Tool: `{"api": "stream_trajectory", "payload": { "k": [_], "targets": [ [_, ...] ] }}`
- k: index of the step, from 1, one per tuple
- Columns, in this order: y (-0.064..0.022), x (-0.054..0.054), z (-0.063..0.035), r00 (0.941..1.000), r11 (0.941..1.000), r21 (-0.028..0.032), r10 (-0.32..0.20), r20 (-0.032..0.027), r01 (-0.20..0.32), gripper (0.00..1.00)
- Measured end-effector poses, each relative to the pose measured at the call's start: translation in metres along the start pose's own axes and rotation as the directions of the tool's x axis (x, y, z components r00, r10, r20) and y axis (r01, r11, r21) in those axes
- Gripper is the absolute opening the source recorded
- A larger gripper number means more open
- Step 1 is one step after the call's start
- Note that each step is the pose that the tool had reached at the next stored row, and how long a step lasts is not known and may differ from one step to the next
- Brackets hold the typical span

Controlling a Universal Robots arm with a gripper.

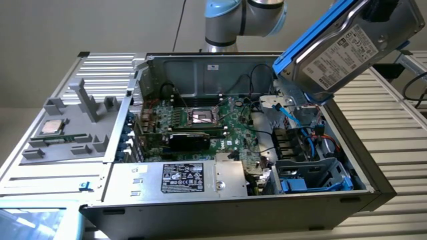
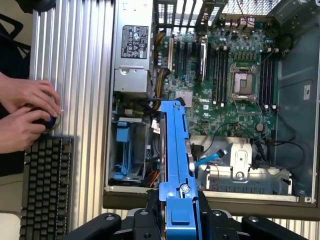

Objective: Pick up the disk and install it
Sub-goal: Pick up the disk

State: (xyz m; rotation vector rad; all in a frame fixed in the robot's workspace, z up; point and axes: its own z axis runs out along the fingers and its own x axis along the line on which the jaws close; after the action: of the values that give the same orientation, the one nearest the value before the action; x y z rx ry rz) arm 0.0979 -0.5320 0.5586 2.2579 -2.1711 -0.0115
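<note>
Currently we list, largest first: 1 slatted metal table (image 1: 393, 115) carrying the whole set-up; 1 open computer case (image 1: 233, 210) lying on its side with the interior facing up; 1 robot arm (image 1: 243, 17) standing behind the case; 1 green motherboard (image 1: 220, 122) on the case floor; 1 silver power-supply box (image 1: 170, 177) with a black label, against the near wall of the case; 1 grey fixture tray (image 1: 73, 125) outside the case on the exterior view's left; 1 black keyboard (image 2: 45, 185) on the table beside the case; 1 disk (image 1: 360, 45), silver with a white label and a blue carrier frame, held tilted in the air above the case's far corner on the exterior view's right; 1 gripper (image 2: 181, 212), closed on the disk's blue frame with a finger on either side; 1 drive bay (image 1: 310, 175) with blue fittings, inside the case below the raised disk; 2 hands (image 2: 27, 107) of a person, together at the keyboard's end; 1 small square CPU chip (image 1: 53, 127) lying on the tray.
</note>
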Motion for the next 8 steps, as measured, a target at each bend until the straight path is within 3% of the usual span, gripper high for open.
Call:
{"api": "stream_trajectory", "payload": {
  "k": [8],
  "targets": [
    [-0.0081, 0.0089, -0.0019, 1.0, 1.0, 0.0026, 0.0, -0.0002, 0.0, 0.39]
  ]
}}
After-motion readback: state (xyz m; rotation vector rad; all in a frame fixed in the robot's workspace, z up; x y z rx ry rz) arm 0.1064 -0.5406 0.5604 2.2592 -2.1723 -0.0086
